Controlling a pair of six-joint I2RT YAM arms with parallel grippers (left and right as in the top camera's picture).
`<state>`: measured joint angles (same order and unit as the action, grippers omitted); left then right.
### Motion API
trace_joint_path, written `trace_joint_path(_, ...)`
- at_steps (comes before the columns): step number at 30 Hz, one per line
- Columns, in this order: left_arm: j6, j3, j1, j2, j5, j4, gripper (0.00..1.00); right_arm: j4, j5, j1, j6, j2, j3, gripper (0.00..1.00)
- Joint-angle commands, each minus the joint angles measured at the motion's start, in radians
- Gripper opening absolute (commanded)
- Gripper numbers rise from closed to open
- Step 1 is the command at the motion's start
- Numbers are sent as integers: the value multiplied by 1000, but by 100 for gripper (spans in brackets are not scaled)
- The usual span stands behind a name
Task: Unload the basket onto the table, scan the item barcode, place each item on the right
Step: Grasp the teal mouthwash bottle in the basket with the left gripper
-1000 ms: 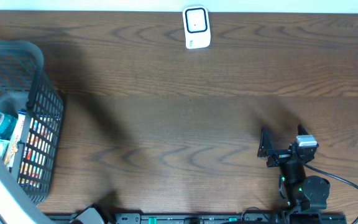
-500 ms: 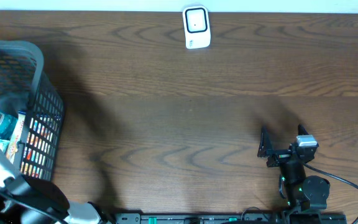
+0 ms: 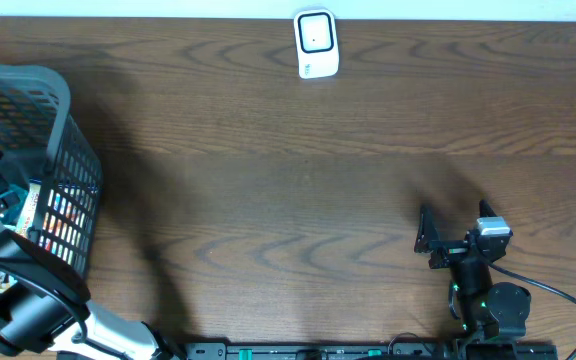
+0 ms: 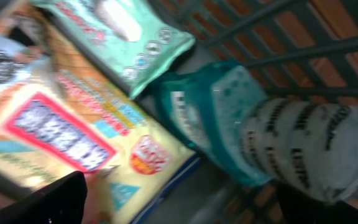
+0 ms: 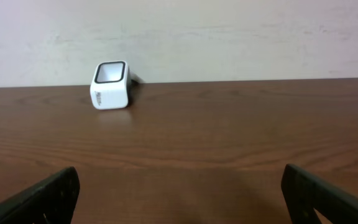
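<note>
1. A dark brown wooden counter point(image 3: 298, 190), its grain running in long waves and loops, fills the overhead view from side to side.
2. A pale, off-white wall point(image 5: 229, 37) rises straight from the counter's far edge, plain but for faint mottled marks.
3. Soft, even light falls across the scene, and the wood gives back a dull sheen in the right wrist view.
4. Broad, blurred shadows darken the counter's left part, with a smaller patch lying right of centre.
</note>
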<state>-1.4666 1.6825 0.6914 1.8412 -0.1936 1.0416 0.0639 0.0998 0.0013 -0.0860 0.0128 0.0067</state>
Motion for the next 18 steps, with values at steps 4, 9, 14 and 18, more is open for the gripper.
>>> trace_joint_path(4, -24, 9, 3, 11, -25, -23, 98, 4, -4, 3, 13, -2, -1, 99)
trace_joint_path(9, -24, 9, 3, 11, -25, -37, 98, 4, -4, 3, 13, -2, -1, 99)
trace_joint_path(14, -24, 9, 3, 11, -29, -70, 98, 4, -4, 3, 13, -2, -1, 99)
trace_joint_path(18, -47, 9, 3, 17, -32, -82, 98, 4, -4, 3, 13, -2, -1, 99)
